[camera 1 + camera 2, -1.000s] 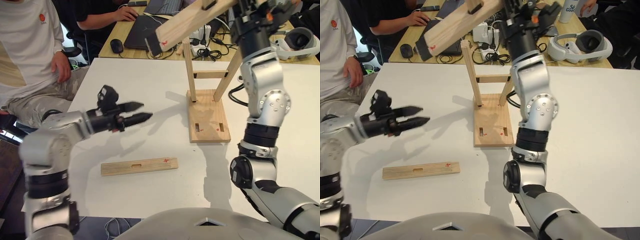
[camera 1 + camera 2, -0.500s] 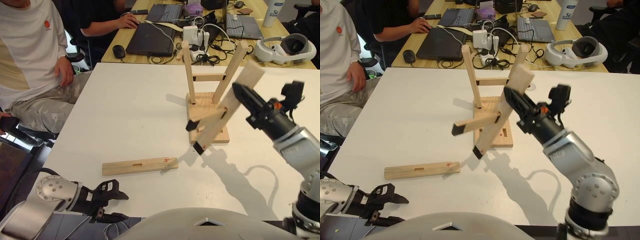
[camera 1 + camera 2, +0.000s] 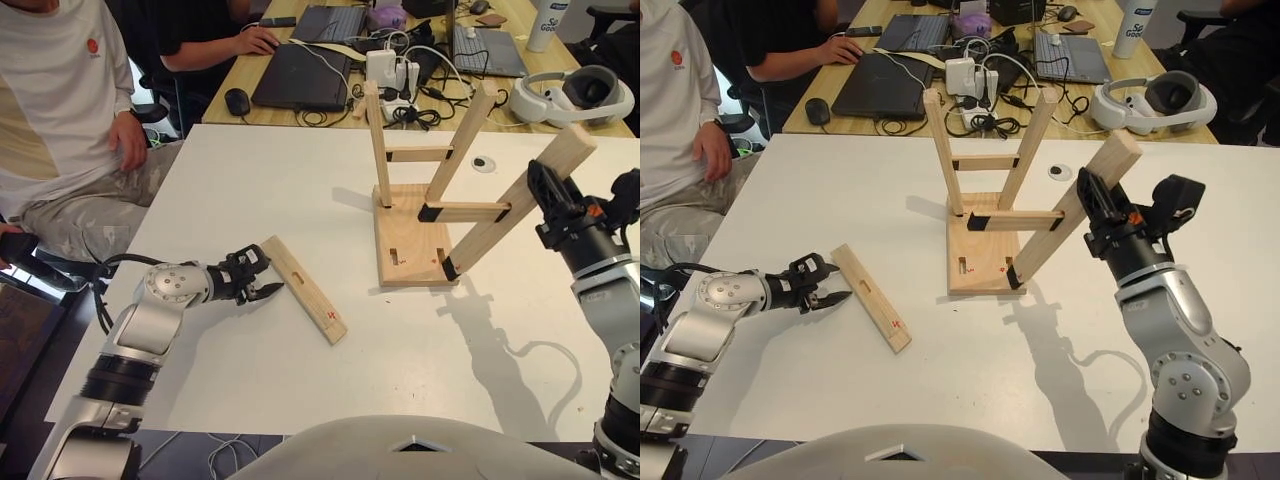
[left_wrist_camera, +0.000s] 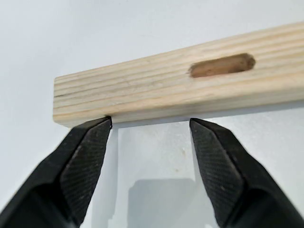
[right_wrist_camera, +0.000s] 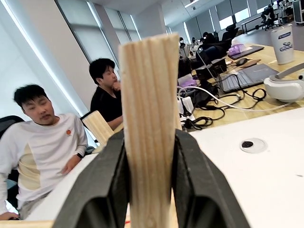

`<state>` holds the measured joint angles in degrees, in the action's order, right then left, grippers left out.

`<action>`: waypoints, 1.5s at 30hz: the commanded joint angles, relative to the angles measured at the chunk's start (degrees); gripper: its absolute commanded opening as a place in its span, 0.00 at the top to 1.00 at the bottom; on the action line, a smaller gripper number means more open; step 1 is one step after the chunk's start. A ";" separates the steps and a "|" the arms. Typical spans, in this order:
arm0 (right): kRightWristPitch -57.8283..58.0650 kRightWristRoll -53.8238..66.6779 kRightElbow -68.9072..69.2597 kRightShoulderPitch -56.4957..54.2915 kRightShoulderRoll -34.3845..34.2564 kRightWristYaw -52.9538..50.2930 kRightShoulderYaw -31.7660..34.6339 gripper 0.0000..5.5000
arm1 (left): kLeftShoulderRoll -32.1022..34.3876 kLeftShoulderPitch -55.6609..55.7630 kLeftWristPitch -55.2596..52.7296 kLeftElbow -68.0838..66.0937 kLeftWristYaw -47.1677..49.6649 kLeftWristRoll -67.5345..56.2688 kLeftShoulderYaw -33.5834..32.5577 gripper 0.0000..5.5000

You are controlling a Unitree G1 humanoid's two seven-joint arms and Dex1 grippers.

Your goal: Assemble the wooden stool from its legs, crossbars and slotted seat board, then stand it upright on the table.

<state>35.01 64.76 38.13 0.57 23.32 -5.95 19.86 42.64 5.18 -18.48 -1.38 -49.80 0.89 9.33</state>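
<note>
Now | white table (image 3: 250,190) | laptop desk (image 3: 220,108) behind | left jaws spread | right jaws pinching leg (image 3: 480,235)

Bright, even overhead light throws soft-edged shadows of the stool (image 3: 415,235) toward the robot across the white bench (image 3: 250,170).

Pale, straight-grained wood on loose leg (image 4: 156,90); black on left gripper (image 4: 150,122), cross-hatching on pads (image 4: 85,159); white on table (image 3: 250,180); red marks on seat board (image 3: 410,228).

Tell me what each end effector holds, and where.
Right end effector: clamped on a stool leg, near its raised end. Left end effector: open at one end of the loose leg, holding nothing.
</note>
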 commanded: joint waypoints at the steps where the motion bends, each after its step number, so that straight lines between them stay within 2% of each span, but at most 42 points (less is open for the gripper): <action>1: -2.84 1.89 -2.70 -3.27 -0.67 -2.73 4.47 0.82 | 0.56 0.04 -1.86 1.44 1.43 0.25 -1.38 0.44; 4: -5.05 0.33 -8.52 0.19 -2.88 -1.27 7.10 0.82 | -0.30 -0.39 -7.67 6.92 3.82 -2.57 -5.69 0.44; 6: -6.10 1.71 -12.78 1.89 -4.76 0.57 8.80 0.82 | -3.60 0.28 -12.71 12.54 7.07 -5.30 -8.52 0.44; 10: -6.14 4.07 -18.73 3.47 -6.75 6.13 9.84 0.82 | -15.10 4.62 -21.66 24.34 18.54 -10.84 -12.89 0.44; 15: -7.65 -0.18 -23.84 1.27 -5.58 12.83 8.60 0.82 | -25.64 6.20 -26.72 31.59 29.53 -12.38 -11.97 0.44; 21: -10.44 -5.39 -29.43 -2.48 -7.21 17.80 6.76 0.82 | -34.24 6.22 -30.31 35.20 36.77 -13.47 -7.23 0.44; 24: -11.27 -6.85 -31.29 -4.72 -8.19 18.52 6.08 0.82 | -34.97 6.05 -30.76 35.80 37.77 -13.17 -4.46 0.44; 29: -8.33 -5.54 -26.56 -6.71 -9.67 19.84 1.63 0.82 | -33.86 6.23 -30.66 34.91 37.79 -13.29 -4.80 0.44; 32: -3.38 -0.04 -24.07 -9.23 -9.07 22.39 -0.55 0.82 | -33.79 6.59 -30.38 33.61 37.53 -13.99 -5.36 0.44; 36: 7.07 11.28 -25.85 -15.37 -3.78 28.74 -0.80 0.82 | -33.44 7.33 -30.76 30.68 35.60 -17.05 -8.13 0.44; 40: 20.64 20.92 -29.88 -23.96 4.45 39.24 -3.08 0.82 | -33.92 11.72 -38.54 26.16 27.83 -31.76 -15.92 0.44; 45: 29.83 21.99 -34.05 -32.33 9.85 50.25 -6.93 0.82 | -28.83 19.29 -48.72 21.16 17.87 -50.35 -24.25 0.44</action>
<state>61.79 86.06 5.81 -27.23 30.78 40.25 14.30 11.25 20.75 -63.30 21.63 -28.42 -42.75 -11.73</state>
